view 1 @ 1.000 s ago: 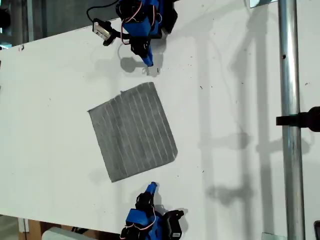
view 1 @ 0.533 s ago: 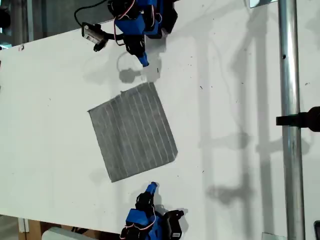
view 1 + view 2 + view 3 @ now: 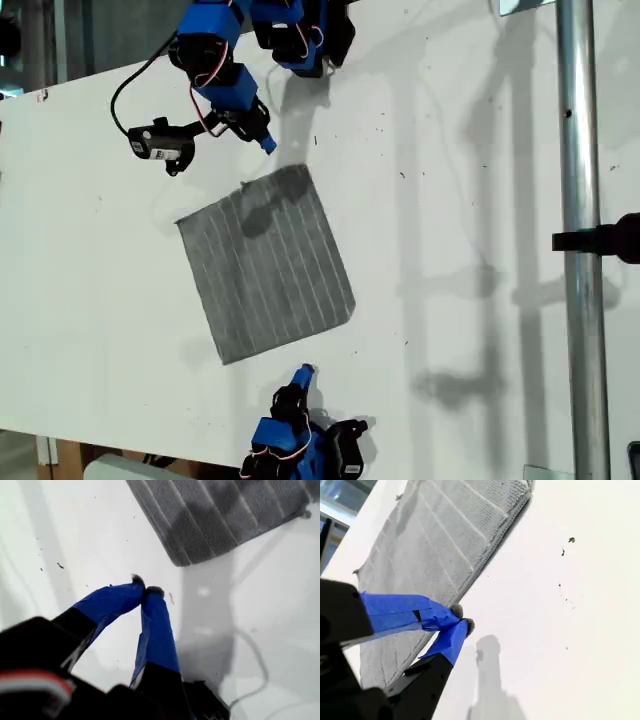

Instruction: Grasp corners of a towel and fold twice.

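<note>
Towel (image 3: 265, 265): lay flat, unfolded, mid-table (image 3: 450, 200).
My first gripper (image 3: 146, 591): pinched closed, empty, hovering near the towel's far corner (image 3: 300, 170).
My second gripper (image 3: 461, 618): closed, empty, beside the towel's near edge.

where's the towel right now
The towel lies flat mid-table in the exterior view, between my first claw above and my second claw below it.

This looks like a robotics lab or workshop bench: a bare white counter (image 3: 480, 200) with small blue servo arms (image 3: 290, 35) clamped at two opposite edges, loose black cabling (image 3: 130, 85), and a metal pole (image 3: 583, 240) standing over it.
</note>
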